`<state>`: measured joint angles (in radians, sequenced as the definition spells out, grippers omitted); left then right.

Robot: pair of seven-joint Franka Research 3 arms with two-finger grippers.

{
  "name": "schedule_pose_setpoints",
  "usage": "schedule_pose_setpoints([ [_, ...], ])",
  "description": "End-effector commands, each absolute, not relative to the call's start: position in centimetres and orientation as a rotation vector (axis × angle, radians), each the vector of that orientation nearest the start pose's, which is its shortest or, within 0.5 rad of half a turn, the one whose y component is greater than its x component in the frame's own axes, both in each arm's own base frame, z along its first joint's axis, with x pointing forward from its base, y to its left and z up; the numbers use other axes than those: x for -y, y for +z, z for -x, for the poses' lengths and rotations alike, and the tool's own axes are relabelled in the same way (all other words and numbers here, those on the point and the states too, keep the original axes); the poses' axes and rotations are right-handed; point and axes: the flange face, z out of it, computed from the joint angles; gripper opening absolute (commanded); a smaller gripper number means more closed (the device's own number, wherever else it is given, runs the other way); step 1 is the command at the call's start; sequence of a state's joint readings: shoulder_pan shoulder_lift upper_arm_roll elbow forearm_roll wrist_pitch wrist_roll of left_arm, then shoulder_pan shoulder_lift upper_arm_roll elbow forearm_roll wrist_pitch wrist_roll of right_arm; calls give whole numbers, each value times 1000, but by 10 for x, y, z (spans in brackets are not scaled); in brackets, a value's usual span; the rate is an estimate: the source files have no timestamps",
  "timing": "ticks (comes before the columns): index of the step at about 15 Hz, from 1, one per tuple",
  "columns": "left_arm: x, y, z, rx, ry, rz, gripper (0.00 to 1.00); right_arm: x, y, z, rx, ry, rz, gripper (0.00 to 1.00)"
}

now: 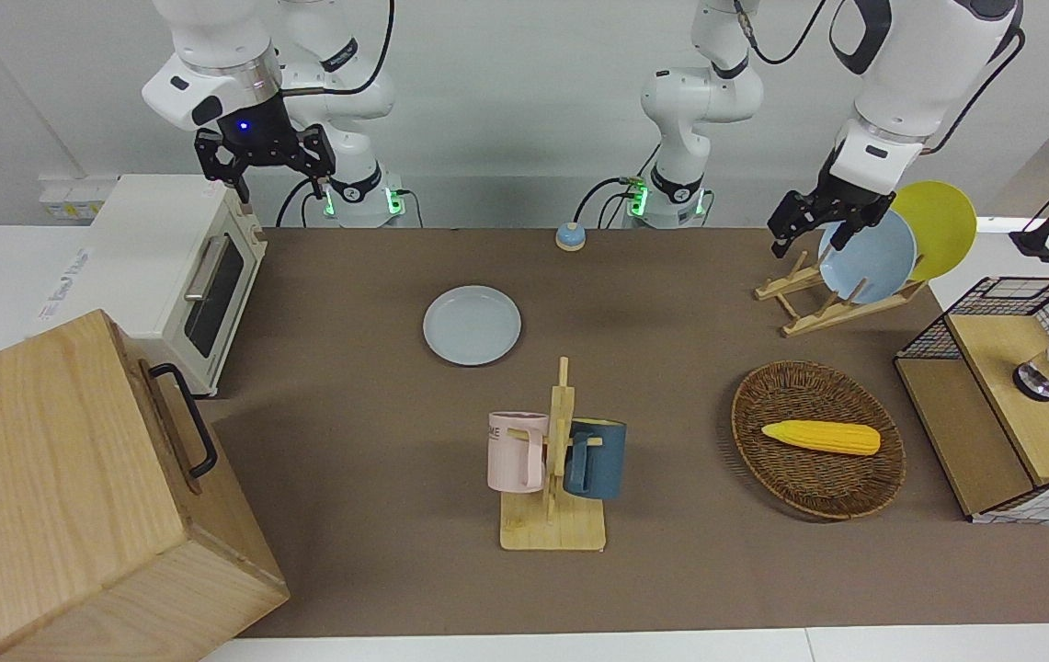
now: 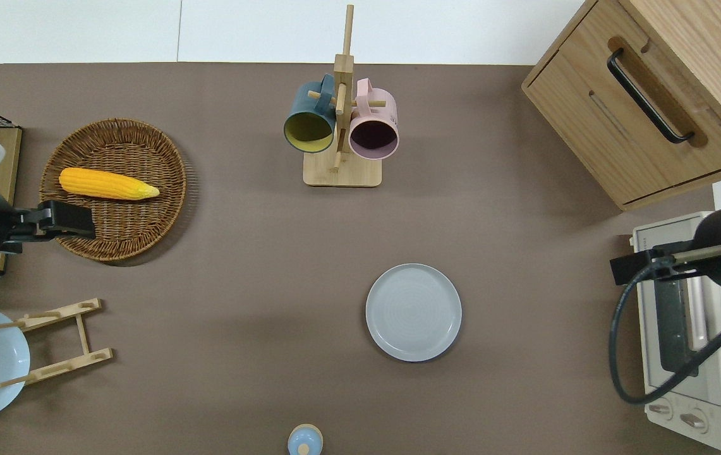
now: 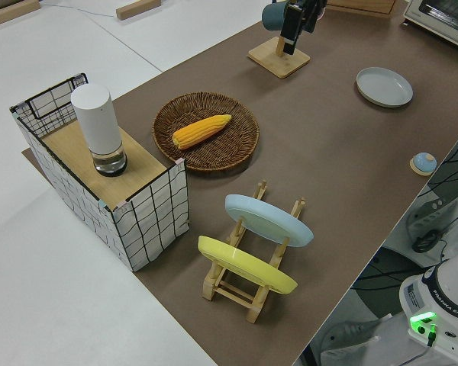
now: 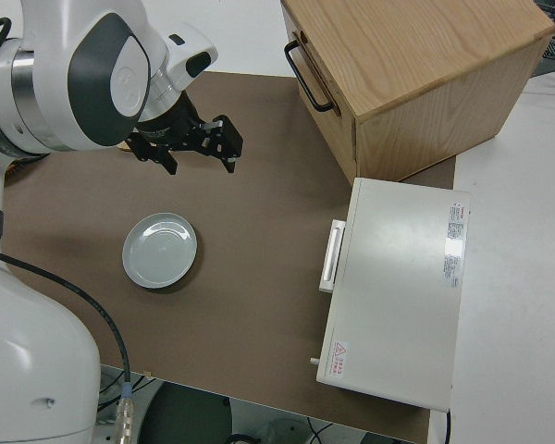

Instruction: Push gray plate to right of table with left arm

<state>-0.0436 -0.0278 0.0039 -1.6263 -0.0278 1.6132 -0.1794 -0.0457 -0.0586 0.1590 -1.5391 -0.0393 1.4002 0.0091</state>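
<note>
- Upper right of the front view: we see the left gripper in the air, holding nothing; in the overhead view it hangs over the basket's edge. Its fingers are fully parted.
- Upper left: the right arm is parked, its gripper spread open and empty.
- Centre: the gray plate lies flat on the table, well apart from both grippers.
- Lower centre: the mug rack stands farther from the robots than the plate.

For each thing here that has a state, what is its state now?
Round pale gray plate: flat on the brown table, untouched.
Left gripper: raised over the wicker basket's edge.
Right arm: parked.
White toaster oven: door shut.
Wooden cabinet: drawer shut.
Pink mug, dark blue mug: hanging on wooden rack.
</note>
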Motion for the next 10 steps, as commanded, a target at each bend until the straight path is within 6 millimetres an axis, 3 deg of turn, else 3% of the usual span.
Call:
schedule_pose_setpoints([
  [1, 14, 628, -540, 221, 16, 3131, 995, -55, 659, -511, 164, 134, 3189, 996],
  [10, 11, 629, -539, 233, 19, 3130, 995, -55, 659, -511, 164, 134, 3190, 996],
])
